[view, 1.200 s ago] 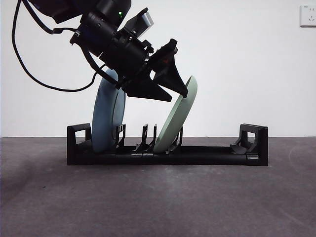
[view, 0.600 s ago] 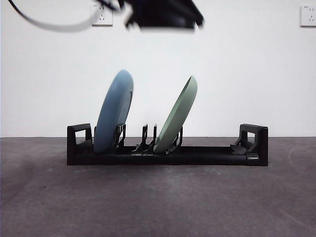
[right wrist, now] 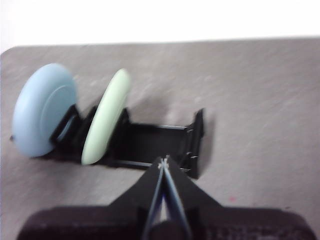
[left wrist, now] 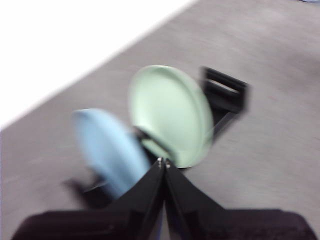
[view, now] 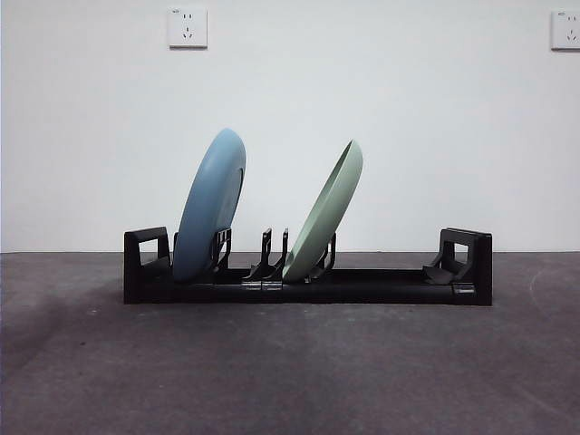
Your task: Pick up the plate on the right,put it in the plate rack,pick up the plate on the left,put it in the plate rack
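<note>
The black plate rack (view: 381, 285) lies across the table with a blocky handle at each end. A blue plate (view: 210, 207) stands in its left slots and a pale green plate (view: 326, 210) leans in the middle slots. Neither arm shows in the front view. My left gripper (left wrist: 163, 162) is shut and empty, raised well clear above the blue plate (left wrist: 107, 150) and green plate (left wrist: 170, 112). My right gripper (right wrist: 163, 162) is shut and empty too, held back above the rack (right wrist: 155, 142), with the green plate (right wrist: 106, 115) and blue plate (right wrist: 45, 107) beyond.
The grey table (view: 290, 372) runs out in front of the rack. A white wall stands behind, with two sockets (view: 187, 27) high up.
The left arm, which was low over the blue plate a second ago, has lifted up and out of the front view. Both plates stay standing in the rack.
</note>
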